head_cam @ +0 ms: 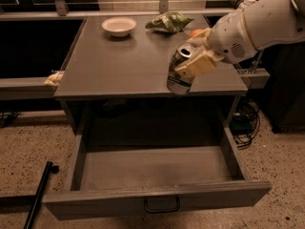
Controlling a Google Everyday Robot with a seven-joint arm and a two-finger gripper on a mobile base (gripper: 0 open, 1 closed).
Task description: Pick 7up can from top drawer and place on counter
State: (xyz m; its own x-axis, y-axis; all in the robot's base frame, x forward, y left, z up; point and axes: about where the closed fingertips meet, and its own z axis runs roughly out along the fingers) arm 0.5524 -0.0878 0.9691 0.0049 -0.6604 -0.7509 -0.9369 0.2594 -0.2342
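Cream-coloured gripper at right, by front right edge of counter, clamped on side of 7up can. Can held in the air well above counter height, above back of open top drawer. Drawer pulled out, grey floor showing, dark handle on front. White bowl, contents not visible, green bag and half-hidden orange at counter's back. Can's long axis near upright, top end up, tipped slightly rightward.
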